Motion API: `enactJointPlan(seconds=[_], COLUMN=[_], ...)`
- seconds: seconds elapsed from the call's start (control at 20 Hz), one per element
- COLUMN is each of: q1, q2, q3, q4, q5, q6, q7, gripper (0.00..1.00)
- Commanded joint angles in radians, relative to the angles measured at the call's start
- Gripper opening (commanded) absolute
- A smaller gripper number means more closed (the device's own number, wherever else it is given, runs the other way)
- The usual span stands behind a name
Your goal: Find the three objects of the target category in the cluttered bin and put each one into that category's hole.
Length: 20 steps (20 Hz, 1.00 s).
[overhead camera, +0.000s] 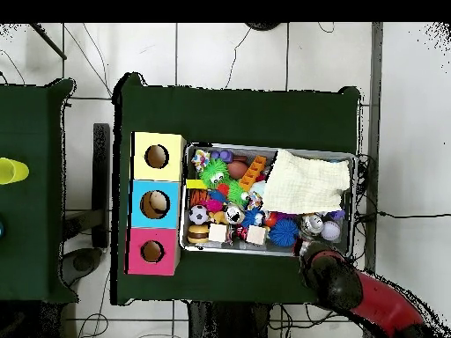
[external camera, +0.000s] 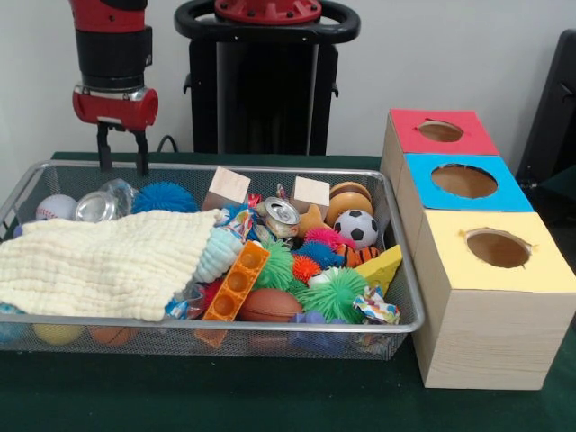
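My gripper (external camera: 123, 160) hangs above the far rim of the wire basket (external camera: 225, 325), at the end farthest from the three boxes; its two dark fingers (external camera: 104, 148) point straight down, spread apart, with nothing between them. Just below the gripper, inside the basket against the far wall, lies a clear plastic bottle (external camera: 103, 202), its label not readable from here. A white baseball (external camera: 56, 208) sits beside the bottle toward the basket's end wall, and a blue spiky ball (external camera: 165, 198) sits on the bottle's other side. A cream cloth (external camera: 103, 261) covers much of that half of the basket, in front of the bottle. A silver can (external camera: 280, 216) lies near the middle of the basket, with an orange block (external camera: 237, 281) in front of it and a small soccer ball (external camera: 357, 228) toward the boxes. Beside the basket stand the three boxes; the red-topped box (external camera: 409, 135), with its round hole (external camera: 440, 131), is the one farthest back.
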State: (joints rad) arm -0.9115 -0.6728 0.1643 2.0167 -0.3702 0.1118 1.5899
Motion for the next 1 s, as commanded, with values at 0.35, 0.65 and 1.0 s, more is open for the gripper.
enactJointPlan(seconds=[0.35, 0.65, 1.0], q1=[-0.004, 0.003, 0.046], q2=[0.104, 0.127, 0.174], q3=[0.08, 0.054, -0.017], q4=[-0.143, -0.158, -0.205], q5=[0.003, -0.008, -0.024], q6=[-0.116, -0.145, -0.164], q7=[0.123, 0.12, 0.11], gripper=[1.0, 1.0, 1.0])
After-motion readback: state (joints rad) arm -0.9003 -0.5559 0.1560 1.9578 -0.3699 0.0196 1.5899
